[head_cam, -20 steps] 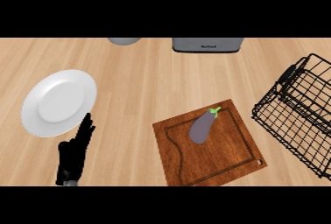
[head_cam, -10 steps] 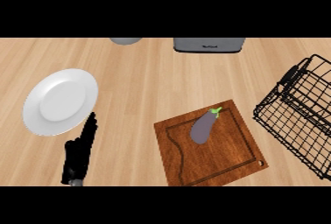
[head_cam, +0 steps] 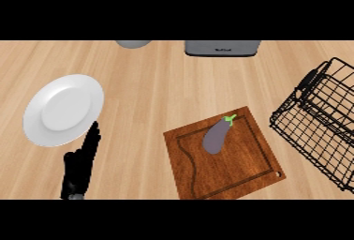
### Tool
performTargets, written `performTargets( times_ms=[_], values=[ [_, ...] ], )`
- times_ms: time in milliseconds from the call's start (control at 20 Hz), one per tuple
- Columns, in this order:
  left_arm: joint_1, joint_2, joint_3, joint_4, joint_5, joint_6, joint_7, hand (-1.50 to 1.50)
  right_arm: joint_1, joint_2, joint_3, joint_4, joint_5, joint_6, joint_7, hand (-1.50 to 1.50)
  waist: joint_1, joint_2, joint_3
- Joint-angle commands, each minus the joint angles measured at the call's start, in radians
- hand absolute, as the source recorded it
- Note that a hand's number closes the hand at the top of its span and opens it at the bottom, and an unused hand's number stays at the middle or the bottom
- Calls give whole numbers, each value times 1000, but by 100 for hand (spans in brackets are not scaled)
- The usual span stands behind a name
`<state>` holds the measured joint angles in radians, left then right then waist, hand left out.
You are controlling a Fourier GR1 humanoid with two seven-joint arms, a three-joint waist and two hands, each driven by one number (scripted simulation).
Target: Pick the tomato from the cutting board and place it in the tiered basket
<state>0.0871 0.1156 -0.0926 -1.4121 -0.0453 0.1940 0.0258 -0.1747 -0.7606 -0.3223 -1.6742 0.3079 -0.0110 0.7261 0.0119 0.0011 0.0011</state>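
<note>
A purple eggplant [head_cam: 217, 136] (no tomato shows) lies on the cutting board [head_cam: 239, 173], well apart to the right of the left hand [head_cam: 81, 165], whose straight, empty fingers overlap the white plate [head_cam: 62, 109]; the wire basket [head_cam: 319, 126] stands right.

You've got a pale wood-grain desk [head_cam: 173, 79], a darker wooden cutting board [head_cam: 232, 164], a black wire basket [head_cam: 321, 124], and a smooth white plate [head_cam: 63, 110].

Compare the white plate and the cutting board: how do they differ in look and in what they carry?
The plate is round and white; the cutting board is rectangular, dark brown wood with a groove near its edge. The plate carries nothing; the board carries a purple eggplant, no tomato. Both rest on the wooden counter.
</note>
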Motion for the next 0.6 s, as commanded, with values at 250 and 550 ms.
performTargets(
  times_ms=[250, 550],
  values=[
    [15, -7, 7, 18, 3, -7, -1, 0, -120, 135, -134, 184, -191, -69, -163, -150, -3, 0, 0],
    [5, -21, -20, -56, -34, 29, 75, 0, -131, 159, -234, 83, -228, -162, -189, -150, -13, -3, -1]
  ],
)
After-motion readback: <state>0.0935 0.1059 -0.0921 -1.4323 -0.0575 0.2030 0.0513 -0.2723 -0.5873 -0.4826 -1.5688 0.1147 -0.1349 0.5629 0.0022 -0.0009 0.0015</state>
